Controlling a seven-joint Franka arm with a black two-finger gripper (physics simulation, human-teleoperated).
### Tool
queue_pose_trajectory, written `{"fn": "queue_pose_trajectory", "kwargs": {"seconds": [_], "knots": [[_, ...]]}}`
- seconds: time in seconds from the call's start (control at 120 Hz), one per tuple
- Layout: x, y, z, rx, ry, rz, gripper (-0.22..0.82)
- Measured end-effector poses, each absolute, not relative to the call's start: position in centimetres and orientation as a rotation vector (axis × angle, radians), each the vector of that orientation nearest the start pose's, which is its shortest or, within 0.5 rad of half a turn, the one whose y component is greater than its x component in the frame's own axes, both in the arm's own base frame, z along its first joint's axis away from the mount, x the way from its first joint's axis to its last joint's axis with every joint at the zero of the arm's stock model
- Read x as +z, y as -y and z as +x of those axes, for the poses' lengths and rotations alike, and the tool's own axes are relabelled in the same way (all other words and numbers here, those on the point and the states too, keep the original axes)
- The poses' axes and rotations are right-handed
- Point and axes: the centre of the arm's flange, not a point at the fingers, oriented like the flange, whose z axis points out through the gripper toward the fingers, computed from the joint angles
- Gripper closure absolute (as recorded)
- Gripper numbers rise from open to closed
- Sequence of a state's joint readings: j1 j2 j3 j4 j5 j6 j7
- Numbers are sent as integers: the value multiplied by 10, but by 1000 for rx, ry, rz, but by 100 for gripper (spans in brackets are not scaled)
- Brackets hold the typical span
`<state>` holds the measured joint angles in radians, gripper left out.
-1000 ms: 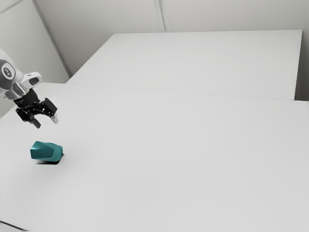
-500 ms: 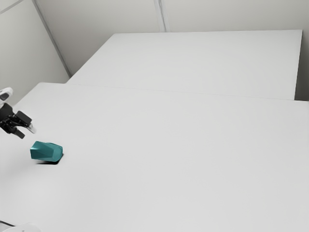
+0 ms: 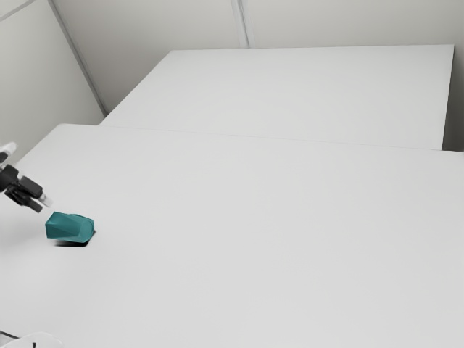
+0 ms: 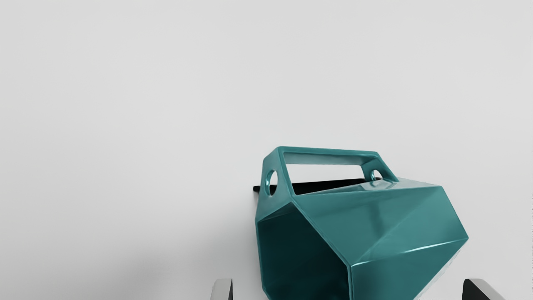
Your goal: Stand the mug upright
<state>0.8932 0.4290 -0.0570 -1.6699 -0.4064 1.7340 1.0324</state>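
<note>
- I'm looking at a plain white table [image 3: 254, 254] that spreads across most of my exterior view.
- On it, toward the exterior view's left, I see one teal, faceted mug [image 3: 70, 228] lying on its side.
- My wrist view shows me its dark open mouth [image 4: 304, 254] and its angular handle [image 4: 329, 151], joined along the side of the body.
- I can make out a narrow black strip [image 4: 325, 186] on the tabletop, seen through the handle.
</note>
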Motion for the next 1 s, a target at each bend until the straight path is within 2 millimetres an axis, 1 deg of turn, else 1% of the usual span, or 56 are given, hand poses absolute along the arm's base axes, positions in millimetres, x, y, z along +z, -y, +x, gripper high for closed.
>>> {"fn": "queue_pose_trajectory", "kwargs": {"seconds": [0.15,0.292,0.492,0.617,0.7,0.85,1.0], "knots": [[323,-444,442,159,97,2551,0],[312,-443,439,184,102,2489,0],[302,-433,436,189,126,2403,0],[294,-426,431,177,131,2356,1],[289,-422,429,171,136,2336,7],[286,-421,425,167,142,2309,28],[276,-421,420,164,136,2268,41]]}}
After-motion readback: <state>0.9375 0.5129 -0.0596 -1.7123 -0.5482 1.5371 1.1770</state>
